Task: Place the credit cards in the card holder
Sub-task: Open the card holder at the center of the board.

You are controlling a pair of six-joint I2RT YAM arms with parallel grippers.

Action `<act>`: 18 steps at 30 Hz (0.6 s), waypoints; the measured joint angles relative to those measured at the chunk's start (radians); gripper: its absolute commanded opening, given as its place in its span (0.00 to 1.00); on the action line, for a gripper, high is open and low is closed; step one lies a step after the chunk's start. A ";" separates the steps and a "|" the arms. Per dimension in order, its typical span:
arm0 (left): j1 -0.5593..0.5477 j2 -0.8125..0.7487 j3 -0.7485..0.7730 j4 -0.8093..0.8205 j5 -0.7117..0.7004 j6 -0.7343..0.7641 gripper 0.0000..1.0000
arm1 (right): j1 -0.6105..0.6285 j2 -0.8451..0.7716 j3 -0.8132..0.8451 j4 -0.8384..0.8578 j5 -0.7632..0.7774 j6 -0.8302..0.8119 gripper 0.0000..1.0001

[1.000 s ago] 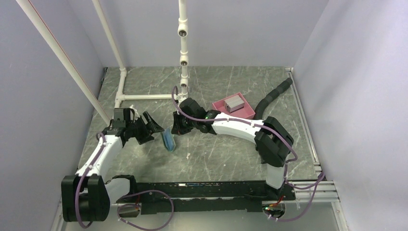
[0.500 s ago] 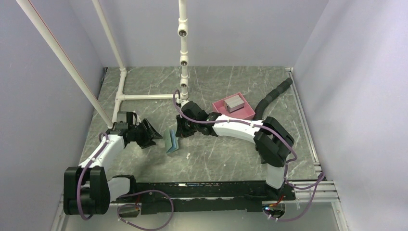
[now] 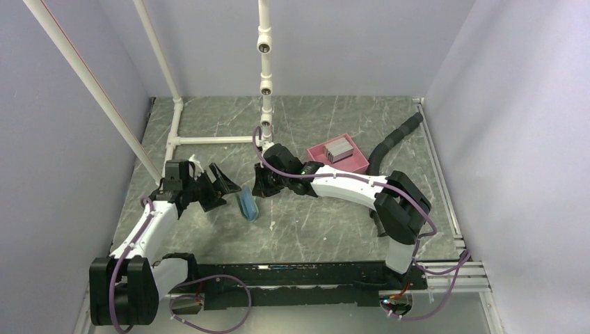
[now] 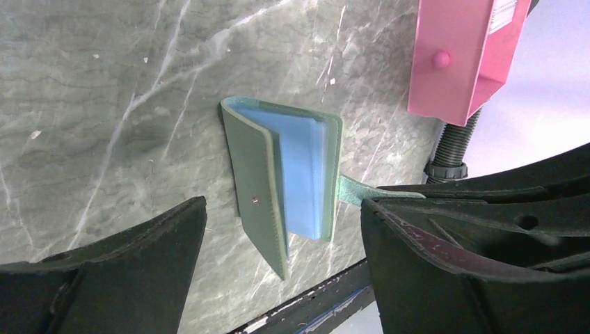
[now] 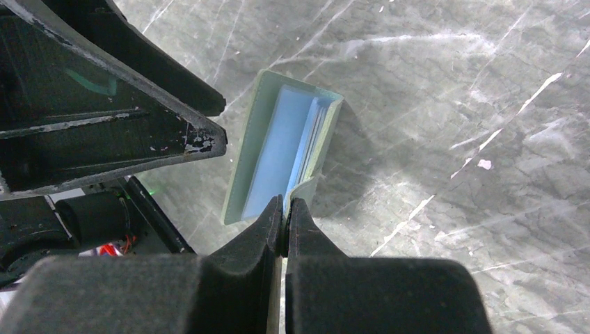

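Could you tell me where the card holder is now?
In the top view the card holder sits left of centre, between the left gripper and right gripper.

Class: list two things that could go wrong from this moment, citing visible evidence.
1. The right end effector pinches only the thin snap tab of the card holder; it may slip out.
2. The open left end effector points at the half-open card holder; closing could fold or topple it.

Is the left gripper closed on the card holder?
No, the left gripper stands wide open, and the card holder is just beyond its fingertips.
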 measured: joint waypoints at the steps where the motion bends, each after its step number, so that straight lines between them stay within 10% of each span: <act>1: -0.002 0.003 0.000 0.000 0.000 0.000 0.83 | 0.000 0.000 0.000 0.001 0.000 0.001 0.00; 10: -0.035 0.043 -0.007 0.000 -0.013 -0.005 0.88 | 0.001 -0.001 0.000 0.007 -0.019 0.011 0.00; 18: -0.075 0.061 -0.007 0.004 -0.026 -0.005 0.74 | 0.006 -0.013 0.000 0.008 -0.027 0.018 0.00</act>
